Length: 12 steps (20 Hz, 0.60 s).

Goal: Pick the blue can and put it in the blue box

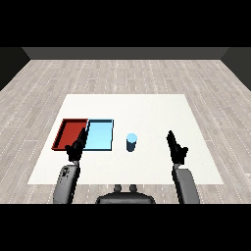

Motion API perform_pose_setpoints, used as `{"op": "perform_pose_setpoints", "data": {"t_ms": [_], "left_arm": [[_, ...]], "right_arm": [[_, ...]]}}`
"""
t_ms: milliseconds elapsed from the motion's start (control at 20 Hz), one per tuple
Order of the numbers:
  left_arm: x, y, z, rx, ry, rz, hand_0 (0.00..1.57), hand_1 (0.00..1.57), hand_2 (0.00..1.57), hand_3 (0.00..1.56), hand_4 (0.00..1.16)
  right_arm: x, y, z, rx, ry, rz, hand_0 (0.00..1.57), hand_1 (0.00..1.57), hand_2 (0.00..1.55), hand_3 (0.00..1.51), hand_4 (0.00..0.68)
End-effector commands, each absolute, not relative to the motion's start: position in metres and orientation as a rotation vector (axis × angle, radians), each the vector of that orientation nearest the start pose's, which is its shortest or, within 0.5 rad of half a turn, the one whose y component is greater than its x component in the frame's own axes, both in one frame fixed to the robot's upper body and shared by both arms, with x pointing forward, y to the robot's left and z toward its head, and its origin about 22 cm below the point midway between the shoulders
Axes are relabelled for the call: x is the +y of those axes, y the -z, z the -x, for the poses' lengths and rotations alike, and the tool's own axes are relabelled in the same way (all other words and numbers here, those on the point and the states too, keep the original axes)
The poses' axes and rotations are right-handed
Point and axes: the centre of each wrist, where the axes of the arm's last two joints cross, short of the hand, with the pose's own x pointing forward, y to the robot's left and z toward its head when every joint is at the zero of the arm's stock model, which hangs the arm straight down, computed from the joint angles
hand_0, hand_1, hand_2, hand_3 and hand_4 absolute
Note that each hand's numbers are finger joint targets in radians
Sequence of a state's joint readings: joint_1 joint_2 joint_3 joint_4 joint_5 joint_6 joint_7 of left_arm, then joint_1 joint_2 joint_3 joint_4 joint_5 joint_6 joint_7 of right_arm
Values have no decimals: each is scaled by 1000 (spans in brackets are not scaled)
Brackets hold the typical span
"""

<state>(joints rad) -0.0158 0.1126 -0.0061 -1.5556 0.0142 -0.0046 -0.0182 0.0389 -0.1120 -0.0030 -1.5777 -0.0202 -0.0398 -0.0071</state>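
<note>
The blue can (131,142) stands upright on the white table (147,110), just right of the light blue tray (100,135). My right hand (175,146) hovers to the can's right, well apart from it, fingers straight and open, holding nothing. My left hand (77,145) is raised over the seam between the red tray (69,132) and the blue tray, at their near edge, fingers straight and open as well. The hand covers part of both trays' front edges.
The red tray lies left of the light blue tray, side by side, on the table's left half. Bare white table stretches behind and right of the can. Grey wood floor surrounds the table.
</note>
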Motion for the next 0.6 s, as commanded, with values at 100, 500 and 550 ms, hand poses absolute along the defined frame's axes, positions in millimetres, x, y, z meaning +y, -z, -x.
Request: {"op": "perform_pose_setpoints", "data": {"t_ms": [100,500,550], "left_arm": [[250,-5,-242,-1560,76,-86,0,0,0,0,0],[254,-16,-231,-1921,55,-5,0,0,0,0,0],[237,-9,-239,-1928,44,24,0,0,0,0,0]], "right_arm": [[-267,-2,-208,-1553,-78,95,0,0,0,0,0],[-259,-17,-179,-1805,-1,-226,0,0,0,0,0],[-261,-5,-187,-1776,-7,-244,0,0,0,0,0]]}}
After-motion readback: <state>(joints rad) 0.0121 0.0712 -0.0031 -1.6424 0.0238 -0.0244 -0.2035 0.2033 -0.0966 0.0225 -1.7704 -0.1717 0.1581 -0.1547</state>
